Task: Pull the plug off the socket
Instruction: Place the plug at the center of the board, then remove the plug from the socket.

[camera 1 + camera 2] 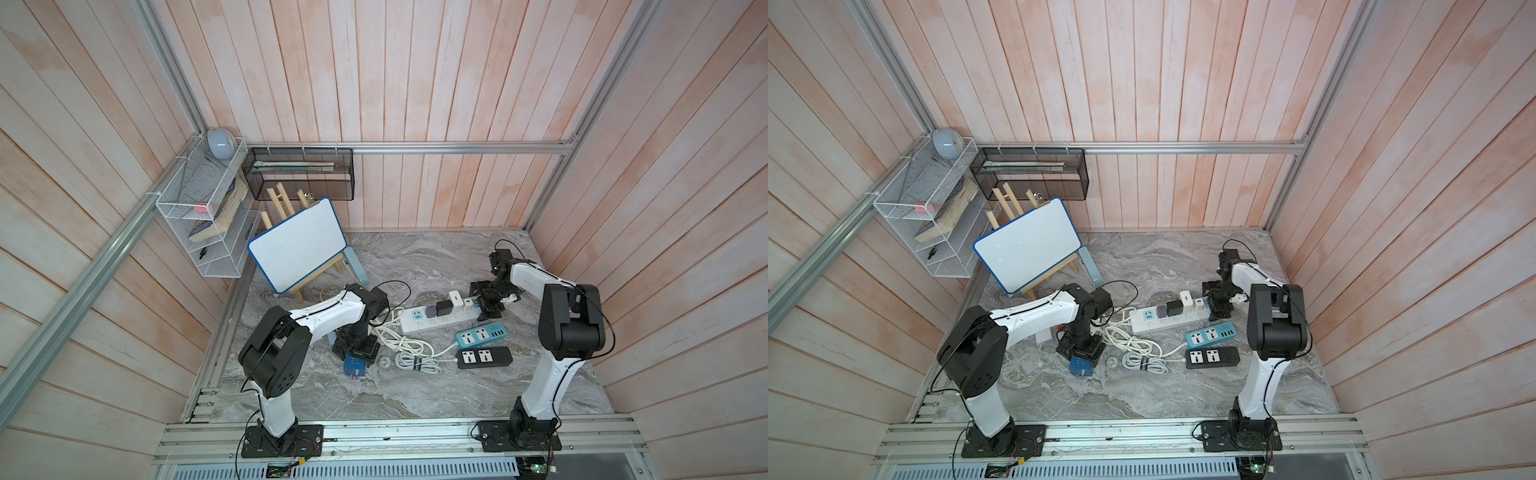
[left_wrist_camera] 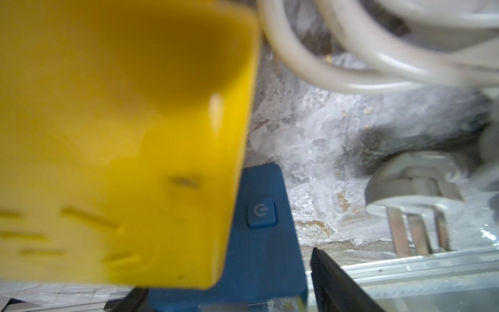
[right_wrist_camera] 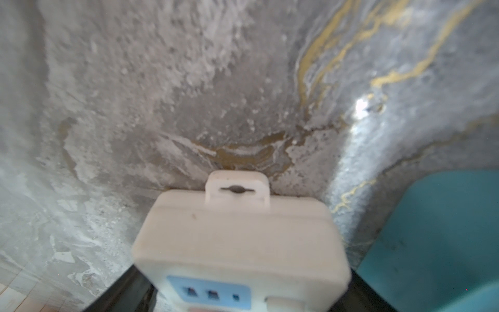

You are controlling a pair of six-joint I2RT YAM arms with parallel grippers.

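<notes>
Plug point(image 1: 354, 369), blue, loose on marble table point(image 1: 415, 395), apart from white power strip point(image 1: 436, 322).
Left gripper point(image 1: 359, 355): stood spread astride it, gap beside one finger point(image 2: 337, 283). Right gripper point(image 1: 489, 313): clamped strip's end, teal strip point(image 1: 478, 336) just beside; open marble toward front rail point(image 1: 395, 434).

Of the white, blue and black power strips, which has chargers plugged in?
The long white strip: a row of adapters stands in it. The blue strip and black strip show bare sockets.

Plugs point(image 1: 451, 306) on the long power strip point(image 1: 440, 322) (coiled cable point(image 1: 409, 350) at its left end), whiteboard point(image 1: 297, 245) behind
</notes>
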